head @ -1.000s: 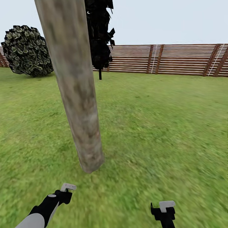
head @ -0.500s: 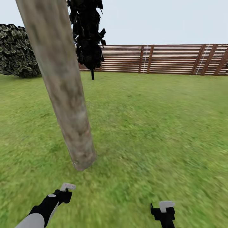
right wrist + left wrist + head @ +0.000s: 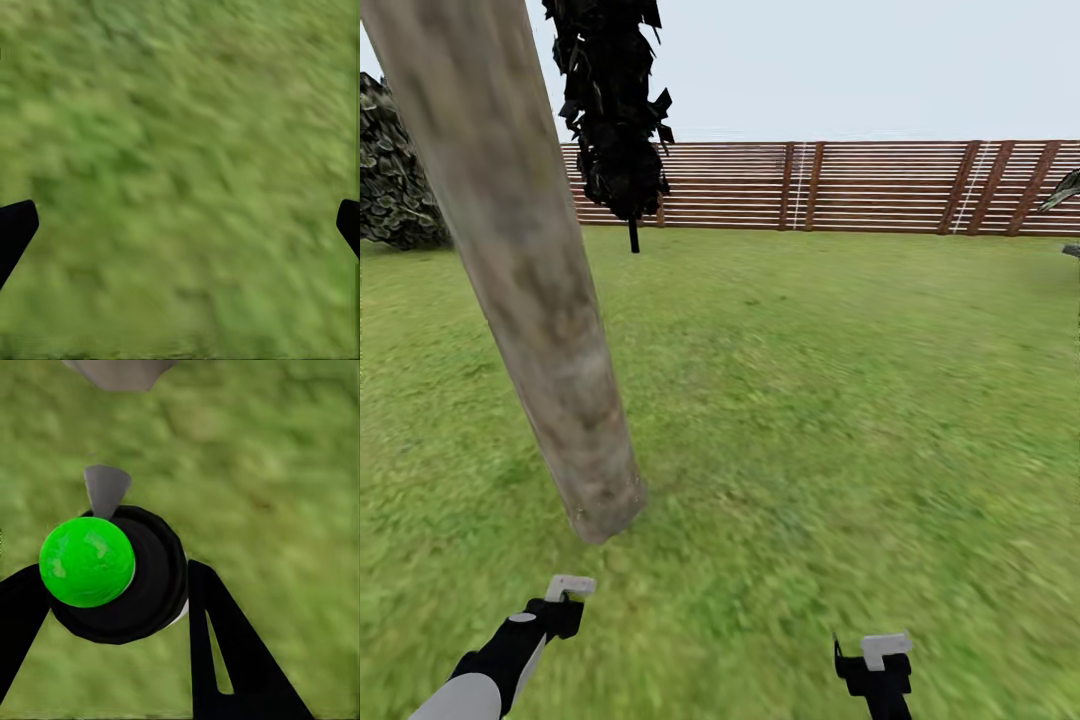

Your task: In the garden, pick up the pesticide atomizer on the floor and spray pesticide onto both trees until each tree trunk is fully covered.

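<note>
While the left end effector [image 3: 112, 576] pinched a black round body topped by a green ball [image 3: 86, 561], which I judged to be the atomizer [image 3: 154, 585] seen end-on, its fingers [image 3: 217, 652] pressed against either side of it. A grey wedge [image 3: 105, 489] on it pointed toward the grey trunk foot [image 3: 116, 369].

From the head camera, the trunk [image 3: 550, 330] met the grass [image 3: 810, 400] at about 12 o'clock from the left end effector [image 3: 565, 595], near it, and rose leaning toward 11 o'clock. From the right end effector [image 3: 880, 655] the foot lay at 10 o'clock, well apart, so the left arm was the nearer. The right one's fingers were spread wide over bare grass, holding nothing. A dark conifer [image 3: 610, 110] stood by the fence [image 3: 880, 185].
</note>
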Controlling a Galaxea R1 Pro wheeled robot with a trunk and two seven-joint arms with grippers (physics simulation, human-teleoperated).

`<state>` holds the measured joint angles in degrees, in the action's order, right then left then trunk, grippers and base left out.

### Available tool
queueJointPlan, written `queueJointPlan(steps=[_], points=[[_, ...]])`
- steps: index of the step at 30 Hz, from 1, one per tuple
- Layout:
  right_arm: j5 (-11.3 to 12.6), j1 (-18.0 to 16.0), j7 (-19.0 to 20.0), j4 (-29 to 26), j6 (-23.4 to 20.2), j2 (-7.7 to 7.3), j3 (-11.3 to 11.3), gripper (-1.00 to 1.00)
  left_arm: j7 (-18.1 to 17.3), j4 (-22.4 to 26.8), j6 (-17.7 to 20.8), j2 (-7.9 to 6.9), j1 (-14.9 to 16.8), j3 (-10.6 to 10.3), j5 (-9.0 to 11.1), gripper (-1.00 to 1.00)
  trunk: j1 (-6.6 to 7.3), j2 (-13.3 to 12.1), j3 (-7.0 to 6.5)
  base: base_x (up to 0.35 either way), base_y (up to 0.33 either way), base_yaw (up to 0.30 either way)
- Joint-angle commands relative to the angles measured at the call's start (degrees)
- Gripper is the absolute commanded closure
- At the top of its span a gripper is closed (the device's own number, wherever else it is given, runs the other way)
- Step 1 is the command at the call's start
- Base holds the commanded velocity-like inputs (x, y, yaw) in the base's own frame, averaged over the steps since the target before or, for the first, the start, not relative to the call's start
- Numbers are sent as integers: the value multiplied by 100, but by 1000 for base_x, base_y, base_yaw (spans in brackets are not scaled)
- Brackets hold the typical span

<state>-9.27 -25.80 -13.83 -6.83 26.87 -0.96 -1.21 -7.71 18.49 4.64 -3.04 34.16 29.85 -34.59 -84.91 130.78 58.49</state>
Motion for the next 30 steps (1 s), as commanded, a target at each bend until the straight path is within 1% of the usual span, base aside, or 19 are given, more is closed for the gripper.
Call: queueJointPlan(steps=[1, 5, 7, 9, 10, 11, 13, 15, 16, 17, 18, 19, 20, 22, 23, 25, 27, 29, 30], points=[[-58, -4, -53, 6, 1, 0, -11, -100, -42, 14, 22, 5, 3, 46, -39, 100, 5, 2, 4, -337, 0, 0], [-58, -4, -58, 6, -6, -8, -11, -100, -51, 29, 23, 93, 43, 1, -45, 100, 5, 2, 4, -325, 0, 0], [-58, -4, -58, 6, -6, -9, -11, -100, -56, 31, 83, 188, 90, -3, -64, 100, 5, 2, 4, -108, 0, 0], [-58, -4, -58, 6, -7, -9, -11, -100, -59, 31, 117, 332, 119, -15, -82, 100, 5, 2, 4, -31, 0, 0], [-58, -4, -58, 6, -7, -9, -11, -100, -61, 31, 183, 436, 200, -23, -87, 100, 5, 2, 4, -12, 0, 0], [-58, -4, -58, 6, -7, -9, -11, -100, -62, 31, 292, 490, 290, -26, -88, 100, 5, 2, 4, -8, 0, 0], [-58, -4, -58, 6, -7, -9, -11, -100, -84, 31, 731, 530, 533, -30, -77, 100, 5, 2, 4, -3, 0, 0], [-58, -4, -58, 6, -7, -9, -11, -100, -117, 49, 1049, 455, 779, -20, -58, 100, 5, 2, 4, -1, 0, 0], [-58, -4, -58, 6, -7, -9, -11, -100, -138, 220, 1166, 287, 862, -9, -48, 100, 5, 2, 4, 0, 0, 0], [-58, -4, -58, 4, -7, -9, -11, -100, -246, 557, 1222, 22, 878, 16, -42, 100, 5, 2, 4, 0, 0, 0], [-58, -4, -58, 0, -7, -9, -11, -100, -466, 784, 1239, -173, 872, 19, -40, 100, 5, 2, 4, 0, 0, 0], [-58, -4, -58, 0, -7, -9, -11, -100, -701, 876, 1249, -286, 868, 16, -40, 100, 5, 2, 4, 0, 0, 0], [-58, -4, -58, -1, -7, -9, -11, -100, -862, 910, 1252, -333, 866, 18, -39, 100, 5, 2, 4, 0, 0, 0], [-58, -4, -58, -2, -7, -9, -11, -100, -1150, 952, 1261, -357, 867, -3, -44, 100, 5, 2, 4, 0, 0, 0], [-58, -4, -58, -3, -7, -9, -11, -100, -1234, 964, 1290, -300, 889, -13, -49, 100, 5, 2, 4, 0, 0, 18], [-58, -4, -58, -3, -7, -9, -16, -100, -1273, 981, 1439, -42, 946, -24, -69, 100, 5, 2, 4, 0, 0, 152], [-58, -4, -58, -3, -4, -9, -19, -100, -1281, 1062, 1610, 58, 973, -29, -84, 100, 5, 2, 4, 0, 0, 237], [-58, -4, -58, -2, 0, -9, -20, -100, -1311, 1336, 1729, -24, 973, -19, -102, 100, 5, 2, 4, 0, 0, 269], [-58, -4, -58, -1, -2, -9, -20, -100, -1320, 1468, 1754, -165, 954, -6, -97, 100, 5, 2, 4, 0, 0, 275]])
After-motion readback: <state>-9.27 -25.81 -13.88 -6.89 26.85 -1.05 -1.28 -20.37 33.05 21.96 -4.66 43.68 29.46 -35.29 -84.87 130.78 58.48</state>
